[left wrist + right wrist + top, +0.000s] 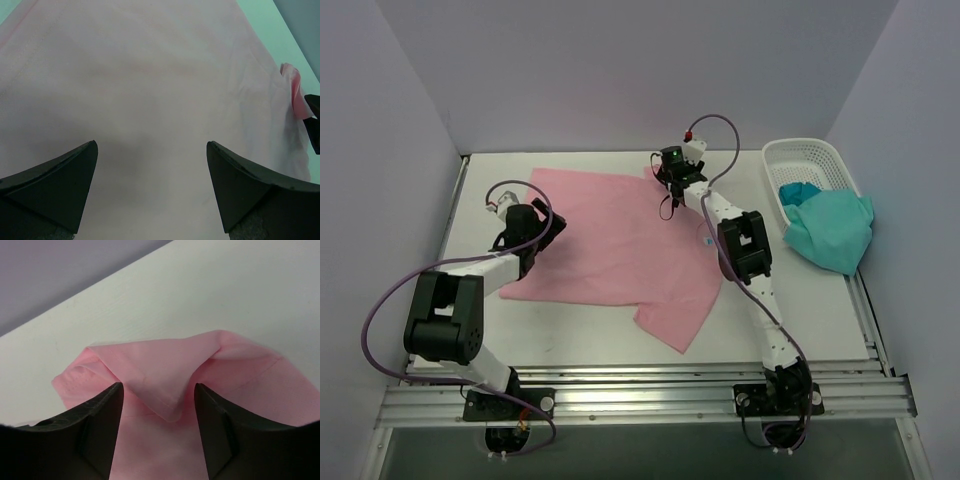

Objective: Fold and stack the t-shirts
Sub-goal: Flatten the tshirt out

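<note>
The light pink t-shirt [610,235] lies spread flat on the middle of the table, with a small pale label [705,241] near its right edge. My left gripper [550,225] is open, low over the shirt's left part; pink cloth [150,90] fills the space between its fingers [151,150]. My right gripper [662,176] is open at the shirt's far right corner. A folded-over corner of the pink shirt [165,375] lies between its fingers [158,390], not pinched. The teal-green t-shirt [830,230] lies bunched at the right, partly in the basket.
A white lattice basket [810,155] stands at the back right of the table. Grey walls close in the left, back and right sides. A metal rail [640,395] runs along the near edge by the arm bases. White table [225,290] shows beyond the shirt corner.
</note>
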`<state>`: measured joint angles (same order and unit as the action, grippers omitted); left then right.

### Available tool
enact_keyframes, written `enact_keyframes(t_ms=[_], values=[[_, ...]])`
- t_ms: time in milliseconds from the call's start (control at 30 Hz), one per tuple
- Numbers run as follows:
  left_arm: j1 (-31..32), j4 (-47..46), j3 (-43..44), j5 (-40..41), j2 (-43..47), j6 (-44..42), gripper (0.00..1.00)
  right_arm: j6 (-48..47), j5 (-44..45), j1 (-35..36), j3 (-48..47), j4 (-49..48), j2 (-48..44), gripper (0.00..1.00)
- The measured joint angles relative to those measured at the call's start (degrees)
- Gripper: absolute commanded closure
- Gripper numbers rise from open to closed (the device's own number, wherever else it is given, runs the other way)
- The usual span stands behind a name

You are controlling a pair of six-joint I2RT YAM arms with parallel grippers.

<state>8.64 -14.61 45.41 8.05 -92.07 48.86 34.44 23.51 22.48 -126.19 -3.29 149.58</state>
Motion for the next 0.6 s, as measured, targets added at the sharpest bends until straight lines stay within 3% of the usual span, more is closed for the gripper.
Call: enact_keyframes(t_ms=[67,100,200,600], values=[[0.0,-0.1,0.1,0.0,-0.1,0.0,0.01,-0.1,-0.2,0.0,0.0,0.1,0.5,0.63],[0.0,-0.2,0.2,0.0,-0.3,0.0,0.01,0.1,-0.3,0.0,0.0,0.0,0.8,0.78],[0.0,-0.3,0.6,0.0,-0.9,0.0,0.01,0.2,-0.5,-0.1,0.0,-0.2,1.3,1.0],[0.3,-0.6,0.7,0.0,-1.6,0.0,0.01,0.4,-0.3,-0.3,0.0,-0.7,1.5,1.0]])
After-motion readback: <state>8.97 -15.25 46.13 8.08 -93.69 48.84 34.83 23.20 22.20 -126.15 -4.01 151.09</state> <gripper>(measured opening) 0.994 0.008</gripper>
